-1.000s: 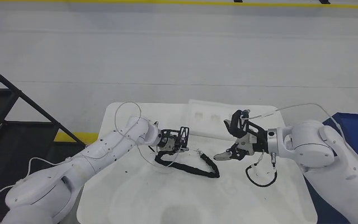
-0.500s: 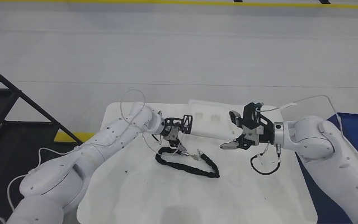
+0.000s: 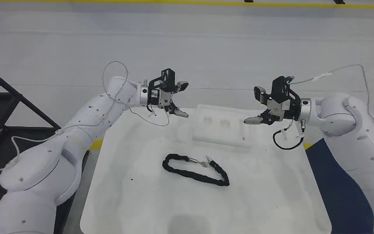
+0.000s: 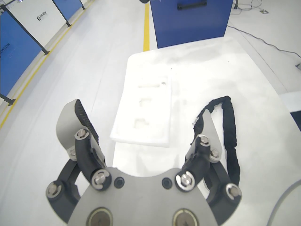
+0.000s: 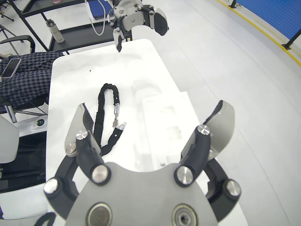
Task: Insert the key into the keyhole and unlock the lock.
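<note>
Left gripper [image 3: 183, 100] and right gripper [image 3: 254, 106] are held spread and empty at upper frame; the black fabric-sleeved chain lock [image 3: 196, 169] is laid below between them, long axis across the frame, neither judged nearer.

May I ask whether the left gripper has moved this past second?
Yes: the left gripper has drawn back from the chain lock toward the far-left corner of the table.
</note>
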{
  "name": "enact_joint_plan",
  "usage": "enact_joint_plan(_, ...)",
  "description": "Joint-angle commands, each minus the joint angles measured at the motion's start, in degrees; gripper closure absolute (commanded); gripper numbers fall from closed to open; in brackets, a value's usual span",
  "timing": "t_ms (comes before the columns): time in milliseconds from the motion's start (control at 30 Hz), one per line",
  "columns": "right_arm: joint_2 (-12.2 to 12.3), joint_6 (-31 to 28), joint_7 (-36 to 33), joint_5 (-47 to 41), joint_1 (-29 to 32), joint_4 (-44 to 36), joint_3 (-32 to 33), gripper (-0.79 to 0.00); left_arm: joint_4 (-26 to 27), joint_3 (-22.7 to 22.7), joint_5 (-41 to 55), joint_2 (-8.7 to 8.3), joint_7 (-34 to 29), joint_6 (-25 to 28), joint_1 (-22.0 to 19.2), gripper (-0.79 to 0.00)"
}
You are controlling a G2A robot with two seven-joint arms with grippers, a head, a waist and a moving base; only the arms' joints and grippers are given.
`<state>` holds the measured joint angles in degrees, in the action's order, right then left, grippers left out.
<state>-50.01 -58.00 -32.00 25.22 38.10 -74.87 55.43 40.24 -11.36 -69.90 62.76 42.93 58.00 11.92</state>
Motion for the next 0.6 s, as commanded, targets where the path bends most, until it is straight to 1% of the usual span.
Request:
enact_joint_plan(0, -0.3, 0.0, -0.4, -0.7, -2.5, 2.0, -1.3, -0.785, -1.7, 1.6, 1.6, -0.01, 3.3, 0.0, -1.6, -0.785)
enact_joint_plan(167, -0.7, 0.0, -1.6, -2.6, -7.2, 4.7, -4.7, -0.785, -1.8, 1.6, 7.6, 0.11, 3.3, 0.0, -2.9, -0.785)
enact_joint_plan(233, -0.7, 0.0, -1.9, -3.3, -8.4, 5.1, -6.1, -0.785, -2.0, 1.6, 9.1, -0.02, 3.3, 0.0, -3.2, -0.785)
enact_joint_plan(300, -0.7, 0.0, -1.7, -3.9, -9.3, 5.5, -7.1, -0.785, -2.5, 1.6, 9.0, -0.17, 1.9, 0.0, -3.9, -0.785)
enact_joint_plan(367, -0.5, 0.0, -1.4, -4.1, -10.0, 5.7, -7.9, -0.785, -1.5, 1.6, 10.4, -0.35, 1.9, 0.0, -4.2, -0.785)
enact_joint_plan(433, -0.3, 0.0, -0.3, -4.7, -10.4, 5.9, -8.3, -0.785, -1.5, 1.6, 10.6, -0.59, -0.8, 0.0, -5.1, -0.785)
enact_joint_plan(567, -0.1, 0.0, 0.5, -5.4, -10.3, 5.5, -8.8, -0.785, 0.2, 1.6, 14.6, -0.76, -6.4, 0.0, -4.9, -0.785)
